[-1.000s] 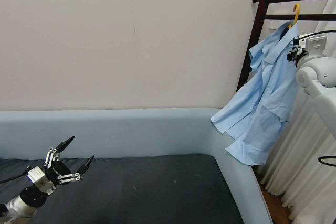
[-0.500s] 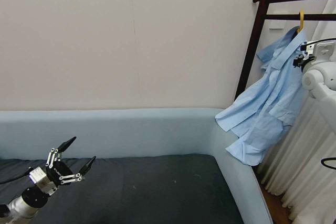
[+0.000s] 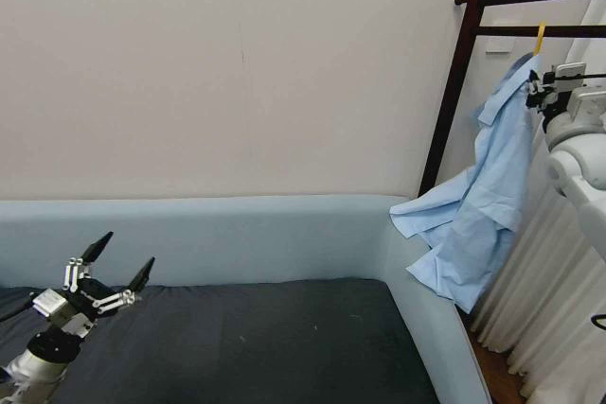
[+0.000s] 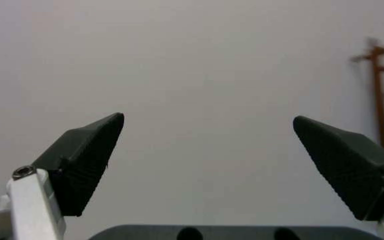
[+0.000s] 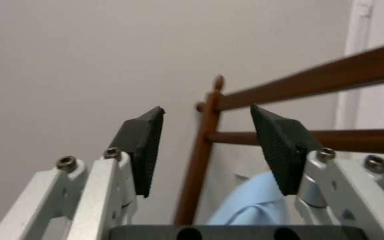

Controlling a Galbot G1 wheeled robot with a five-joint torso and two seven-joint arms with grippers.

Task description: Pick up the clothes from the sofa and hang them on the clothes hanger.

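A light blue shirt (image 3: 483, 215) hangs on a yellow hanger (image 3: 540, 37) whose hook sits at the lower rail of the dark wooden clothes rack (image 3: 453, 101). My right gripper (image 3: 533, 92) is right beside the shirt's collar. In the right wrist view this gripper (image 5: 207, 109) stands open with nothing between its fingers, the rack (image 5: 202, 155) beyond it and the shirt (image 5: 252, 212) just below. My left gripper (image 3: 106, 262) hovers open over the sofa's dark seat at the far left, and the left wrist view shows it (image 4: 208, 118) holding nothing.
The pale blue sofa (image 3: 237, 234) with a dark grey seat cushion (image 3: 265, 347) spans the lower view. The shirt's tail drapes over the sofa's right arm (image 3: 426, 319). White curtains (image 3: 549, 328) hang behind the rack at the right. A plain wall stands behind.
The shirt and hanger moved slightly down, with the hook now at the rack's rail. The right gripper moved up. The left gripper shifted left and slightly higher.
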